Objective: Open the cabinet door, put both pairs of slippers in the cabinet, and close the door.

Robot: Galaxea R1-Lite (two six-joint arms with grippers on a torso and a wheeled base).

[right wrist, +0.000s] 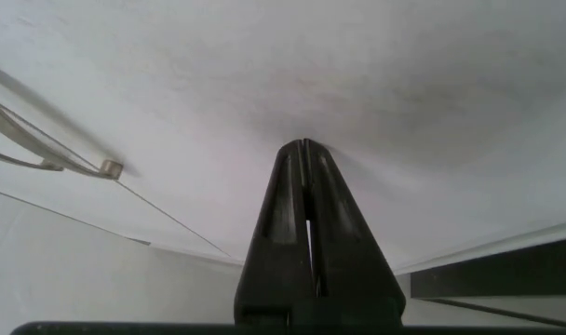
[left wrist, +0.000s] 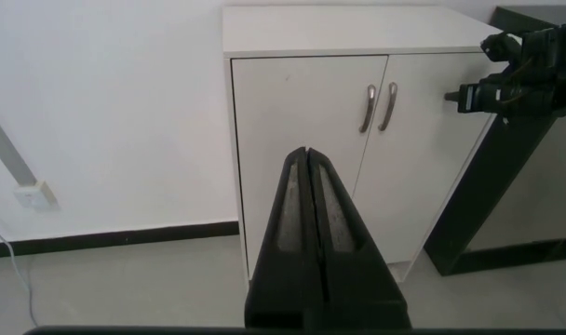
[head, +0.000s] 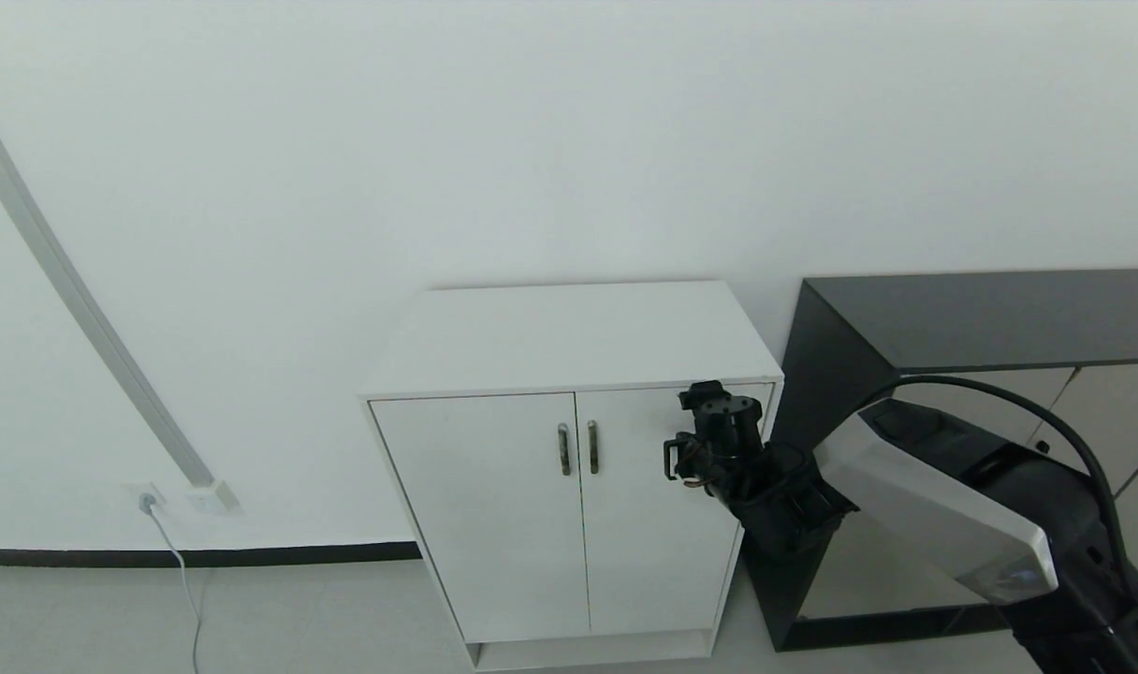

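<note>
The white cabinet [head: 569, 342] stands on the floor [head: 279, 618] by the wall [head: 344, 140], and both doors are shut, with the two handles [head: 563, 449] side by side in the middle. The right claw [head: 674, 462] is pressed together in front of the right door [head: 644, 552], near its top outer corner. The left claw [left wrist: 306, 158] is pressed together too, well back from the cabinet.

Lighting bright, even and diffuse across the wall [head: 569, 140]. Faint shadow under the top lip of the cabinet [head: 569, 337]. Soft grey shading on its front around the right pincer [right wrist: 307, 147]. The conduit [head: 64, 271] bows toward the head view's edge: lens distortion.
</note>
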